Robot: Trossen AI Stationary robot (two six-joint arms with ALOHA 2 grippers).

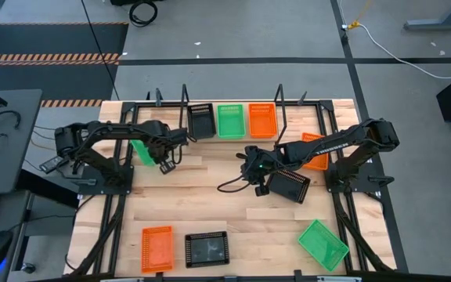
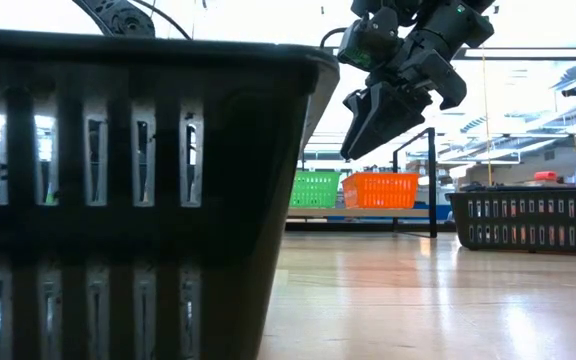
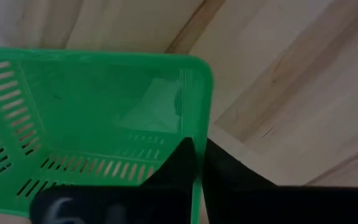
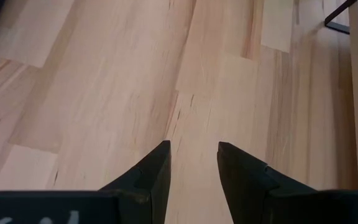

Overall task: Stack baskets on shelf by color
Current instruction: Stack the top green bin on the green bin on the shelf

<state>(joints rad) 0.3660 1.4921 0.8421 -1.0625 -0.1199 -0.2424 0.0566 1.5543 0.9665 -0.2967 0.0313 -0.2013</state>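
Note:
My left gripper [image 1: 161, 157] is shut on a green basket [image 1: 142, 150] in front of the shelf's left end. The shelf [image 1: 296, 103] at the far edge carries one black [image 1: 200, 120], one green [image 1: 229, 120] and one orange basket [image 1: 261, 120] side by side. My right gripper [image 1: 253, 168] is open over bare wood [image 4: 193, 155] at mid-table, touching nothing. Beside it a black basket [image 1: 290, 185] rests on the table. An orange basket [image 1: 314, 150] lies partly hidden under the right arm. My left gripper holds the green basket by one wall near a corner [image 3: 194, 140]. One finger [image 3: 176, 165] is inside the basket and the other [image 3: 229, 180] outside, pinching the rim. Whether the basket is clear of the table I cannot tell.
Along the near edge sit an orange basket [image 1: 156, 248], a black basket [image 1: 207, 249] and a green basket [image 1: 323, 244]. The near black basket [image 2: 118, 200] fills the left of the low view. Bare wood [image 1: 202, 196] lies between the two arms.

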